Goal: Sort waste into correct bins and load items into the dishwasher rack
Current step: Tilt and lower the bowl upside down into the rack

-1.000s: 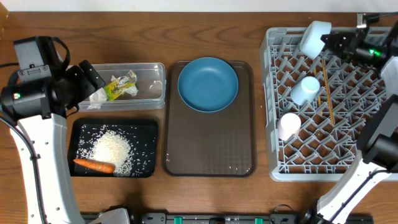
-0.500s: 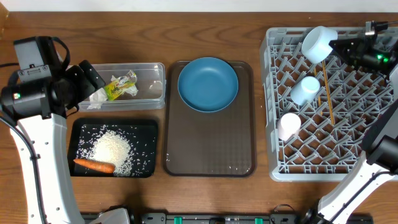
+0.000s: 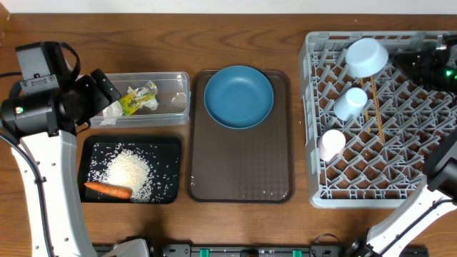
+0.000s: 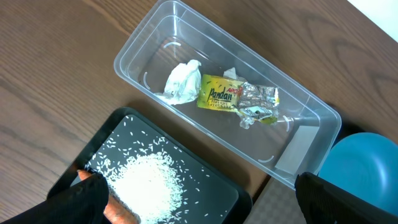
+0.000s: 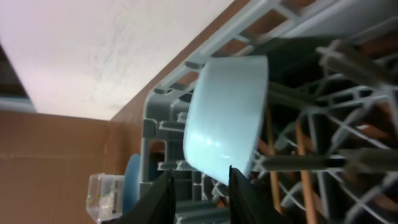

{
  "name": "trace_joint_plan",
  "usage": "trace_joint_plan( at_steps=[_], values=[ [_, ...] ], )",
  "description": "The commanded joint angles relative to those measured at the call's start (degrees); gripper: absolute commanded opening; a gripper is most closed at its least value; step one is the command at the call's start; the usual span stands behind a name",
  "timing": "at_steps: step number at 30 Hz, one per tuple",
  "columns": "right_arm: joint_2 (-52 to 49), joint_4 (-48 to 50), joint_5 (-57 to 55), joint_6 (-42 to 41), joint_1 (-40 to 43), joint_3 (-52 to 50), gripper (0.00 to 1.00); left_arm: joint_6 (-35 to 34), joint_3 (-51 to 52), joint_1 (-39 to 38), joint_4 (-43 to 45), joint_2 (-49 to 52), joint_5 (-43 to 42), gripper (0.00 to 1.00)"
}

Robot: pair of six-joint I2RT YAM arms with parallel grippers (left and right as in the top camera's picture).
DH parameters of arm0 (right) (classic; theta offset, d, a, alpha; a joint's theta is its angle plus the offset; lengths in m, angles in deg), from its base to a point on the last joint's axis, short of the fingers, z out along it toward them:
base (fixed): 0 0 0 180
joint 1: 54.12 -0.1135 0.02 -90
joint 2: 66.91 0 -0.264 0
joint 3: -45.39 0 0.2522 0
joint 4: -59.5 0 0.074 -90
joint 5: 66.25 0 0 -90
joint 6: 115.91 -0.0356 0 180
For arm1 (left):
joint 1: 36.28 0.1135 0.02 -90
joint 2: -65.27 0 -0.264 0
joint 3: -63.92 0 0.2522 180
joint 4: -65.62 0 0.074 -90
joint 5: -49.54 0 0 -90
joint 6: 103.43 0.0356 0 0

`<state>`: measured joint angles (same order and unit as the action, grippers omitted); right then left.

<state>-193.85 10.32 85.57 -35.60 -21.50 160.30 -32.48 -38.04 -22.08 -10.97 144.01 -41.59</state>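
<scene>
Bowl in rack (tilted)

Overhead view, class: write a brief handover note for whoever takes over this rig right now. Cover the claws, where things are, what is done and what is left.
Left claw: open, empty, over the bins.
Right claw: open, empty, beside the bowl.
In the dishwasher rack: bowl, light-blue cup, pink cup, chopsticks.
Clear tub: tissue and wrapper.
Black tray: rice and carrot.
Done: waste looks sorted; cups, bowl and chopsticks loaded.
Left: blue plate, on the brown tray, goes into the rack.
</scene>
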Motion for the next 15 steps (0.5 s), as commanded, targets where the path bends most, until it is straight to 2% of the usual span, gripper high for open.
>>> trace_joint_plan(
  at_steps=[1,4,15],
  values=[
    [-0.68,0.09,-1.33,1.25,1.03,-0.52,0.29,0.37,-0.79,0.26,-0.13,-0.52,0.33,0.98],
    [-0.59,0.0,-3.19,1.22,1.77,-0.37,0.32,0.37,-0.79,0.26,-0.13,-0.52,0.33,0.98],
    [4.63,-0.15,-8.39,3.56,0.87,0.44,0.27,0.37,-0.79,0.26,-0.13,-0.52,0.33,0.98]
  ],
)
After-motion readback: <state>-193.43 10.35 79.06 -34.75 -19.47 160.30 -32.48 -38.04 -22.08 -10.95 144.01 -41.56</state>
